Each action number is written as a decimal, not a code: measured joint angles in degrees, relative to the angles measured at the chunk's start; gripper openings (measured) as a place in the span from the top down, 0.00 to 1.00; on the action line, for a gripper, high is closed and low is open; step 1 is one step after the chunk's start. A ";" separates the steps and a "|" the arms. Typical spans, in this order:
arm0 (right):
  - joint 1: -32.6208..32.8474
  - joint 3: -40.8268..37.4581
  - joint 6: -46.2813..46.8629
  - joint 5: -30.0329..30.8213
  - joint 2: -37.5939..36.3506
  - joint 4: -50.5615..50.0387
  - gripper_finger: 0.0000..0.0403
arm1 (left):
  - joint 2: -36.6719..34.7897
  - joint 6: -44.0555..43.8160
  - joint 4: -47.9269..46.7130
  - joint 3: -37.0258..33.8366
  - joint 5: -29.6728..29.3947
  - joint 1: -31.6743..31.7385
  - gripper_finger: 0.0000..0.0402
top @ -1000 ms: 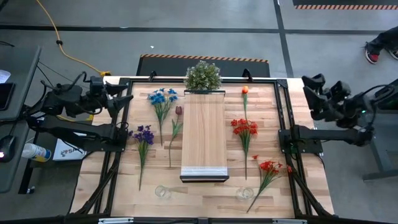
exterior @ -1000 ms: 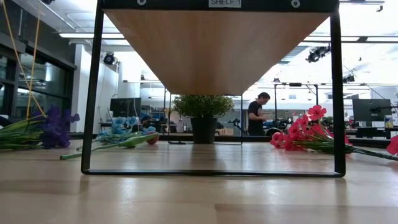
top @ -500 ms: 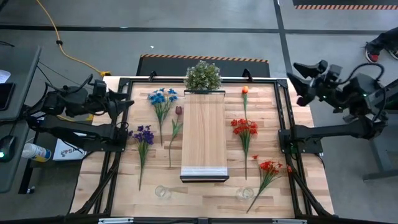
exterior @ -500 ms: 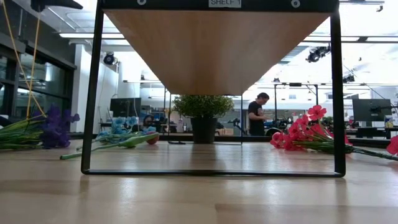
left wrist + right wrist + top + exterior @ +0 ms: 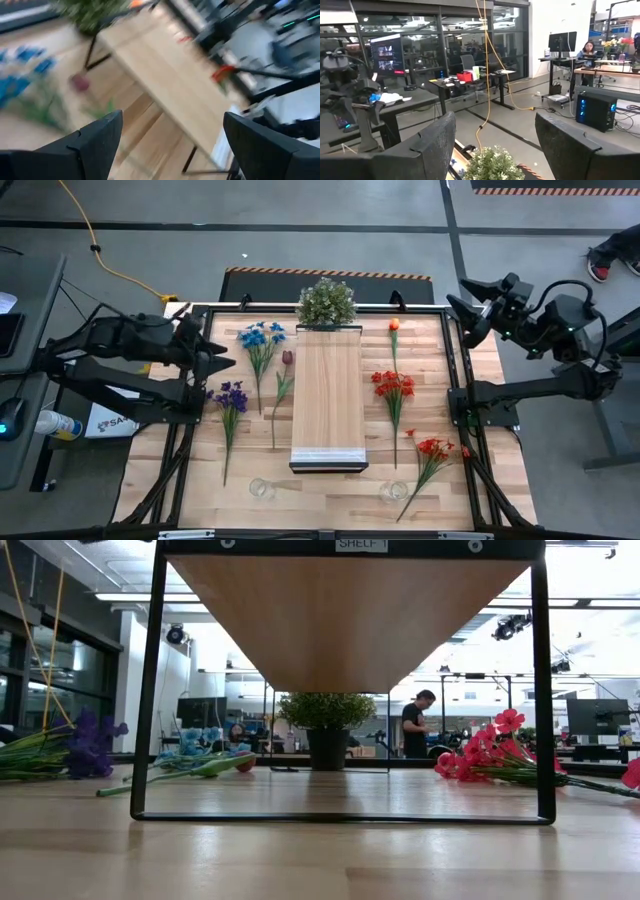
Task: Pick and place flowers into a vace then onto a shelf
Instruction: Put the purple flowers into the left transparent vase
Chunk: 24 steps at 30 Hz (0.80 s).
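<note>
1. Grey concrete floor surrounds a butcher-block desk [image 5: 330, 498] framed by black rails, seen from above.
2. At the centre of the frame lies the shelf [image 5: 328, 395], a long light-wood board with a pale end edge toward the bottom; in the low view its underside [image 5: 350, 615] spans the upper frame.
3. A bushy green plant [image 5: 326, 302] stands at the upper end of the shelf.
4. The flowers lie flat on the desk on both sides of the shelf: blue [image 5: 261, 337], dark red [image 5: 287, 358] and purple [image 5: 231, 396] to its left; orange [image 5: 394, 325], red [image 5: 394, 385] and a second red bunch [image 5: 433, 448] to its right.
5. Two clear vases [image 5: 261, 489] [image 5: 394, 492] stand near the bottom edge of the desk.
6. The left end effector [image 5: 222, 364], jaws apart and empty, hovers at centre left, just beside the purple and blue blooms.
7. The right end effector [image 5: 463, 310], jaws apart and empty, hangs at upper right over the desk's rail.
8. A person [image 5: 411, 725] stands in the far background of the low view.
</note>
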 joint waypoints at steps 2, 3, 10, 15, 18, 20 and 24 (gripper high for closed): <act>0.02 0.02 0.02 0.10 -0.13 0.02 0.35 | 3.57 -3.91 -6.20 4.52 0.03 0.00 0.06; 0.00 0.02 0.02 0.17 -0.27 0.02 0.35 | 5.42 -6.01 -8.88 6.75 0.01 0.00 0.06; 0.01 0.02 0.02 0.17 -0.39 0.02 0.35 | 15.31 -12.04 -21.79 17.56 1.28 0.00 0.06; 0.00 0.02 0.04 0.14 -0.41 -0.47 0.35 | 19.18 -19.76 -25.89 17.99 5.48 -0.01 0.06; 0.01 0.02 0.04 0.12 -0.41 -1.51 0.35 | 20.31 -21.44 -25.84 16.18 8.91 -0.02 0.06; 0.00 0.02 0.04 0.10 -0.41 -2.26 0.35 | 21.45 -22.82 -25.81 15.19 10.26 -0.38 0.06; 0.00 0.02 0.04 0.07 -0.41 -3.24 0.35 | 22.12 -26.19 -25.67 12.63 10.35 -3.37 0.06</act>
